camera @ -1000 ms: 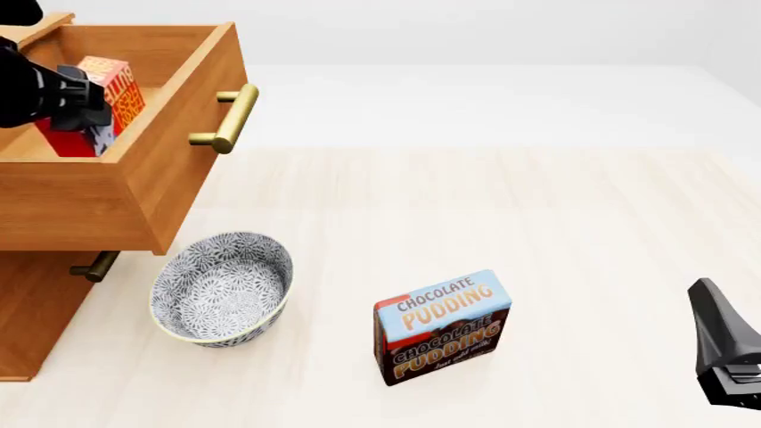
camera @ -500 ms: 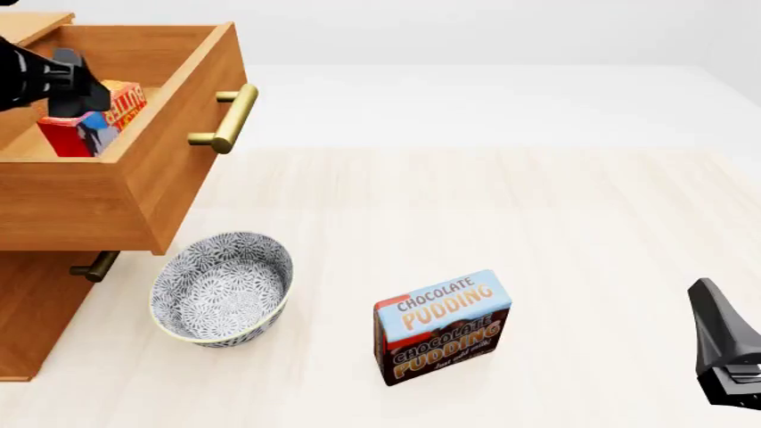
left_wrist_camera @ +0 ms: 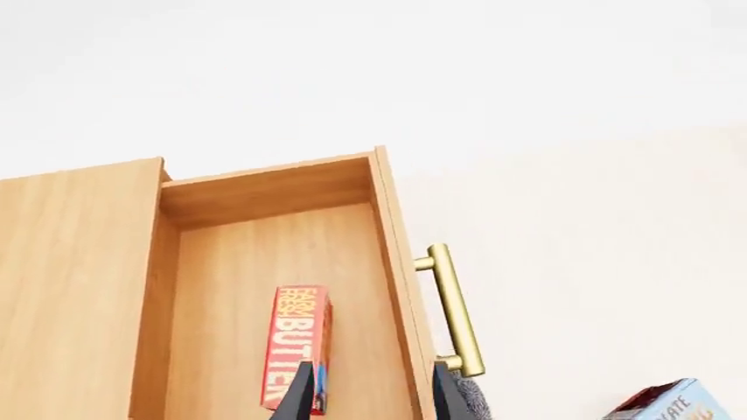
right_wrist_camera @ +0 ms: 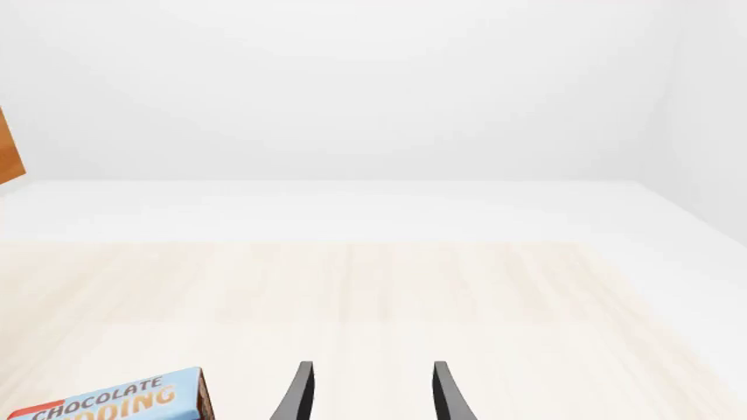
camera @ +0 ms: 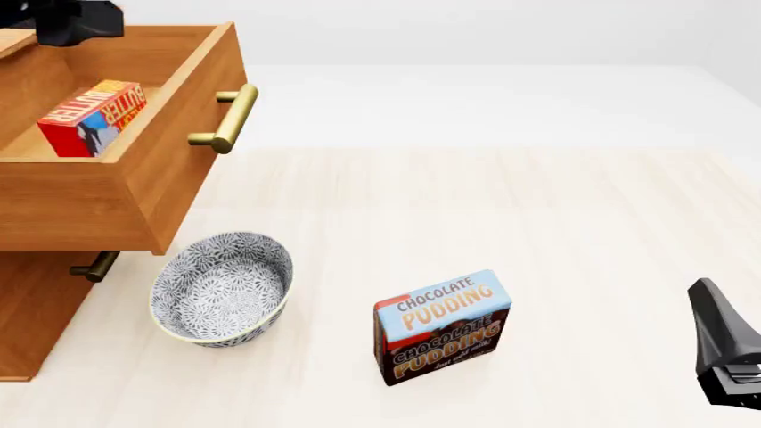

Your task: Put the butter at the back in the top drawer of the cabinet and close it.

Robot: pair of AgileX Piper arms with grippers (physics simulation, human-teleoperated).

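Observation:
The butter (camera: 94, 117), a small red box with yellow lettering, lies inside the pulled-out top drawer (camera: 178, 156) of the light-brown cabinet (camera: 36, 303). In the left wrist view the butter (left_wrist_camera: 297, 341) rests on the drawer floor beside the drawer's front wall, whose brass handle (left_wrist_camera: 453, 308) shows outside. My left gripper (left_wrist_camera: 367, 398) hangs open above the drawer, holding nothing; only a dark part of it (camera: 74, 20) shows at the front view's top left. My right gripper (right_wrist_camera: 367, 394) is open over bare table; its fingers (camera: 719, 343) sit at the front view's right edge.
A patterned bowl (camera: 221, 287) stands on the table below the open drawer. A Chocolate Pudding box (camera: 443, 326) stands upright in the middle foreground, its corner (right_wrist_camera: 111, 404) showing in the right wrist view. A lower drawer handle (camera: 93, 266) sticks out under the open drawer.
My left gripper let go of the butter, which tipped down flat in the drawer, then rose up and away from it. The right arm has not moved.

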